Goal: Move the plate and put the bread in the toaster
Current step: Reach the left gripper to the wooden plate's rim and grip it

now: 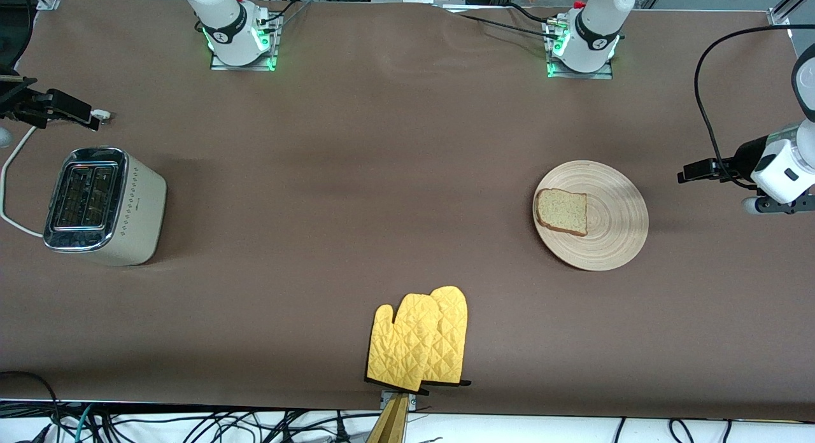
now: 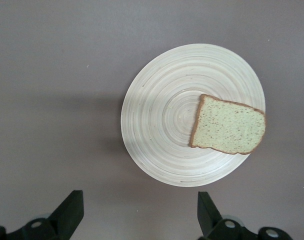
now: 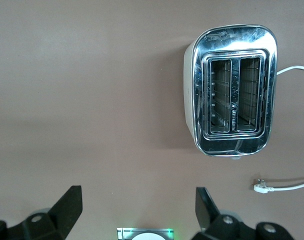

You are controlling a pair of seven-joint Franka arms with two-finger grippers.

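Starting at the toaster (image 1: pixel 105 204), I hold the right pincer (image 3: pixel 137 210) spread and empty above the brown tabletop (image 1: pixel 356 195) beside its unplugged cord (image 3: pixel 287 186). The yellow oven mitts (image 1: pixel 419 340) lie midway. My left pincer (image 2: pixel 139 212), also spread, hovers beside the plate (image 1: pixel 611 233) carrying the bread (image 1: pixel 561 211), presumably staged for the first pickup.

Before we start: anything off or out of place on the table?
The toaster is unplugged: its plug lies loose on the table beside it. The bread sits off-centre on the plate, overhanging the rim. Nothing spilled or damaged.
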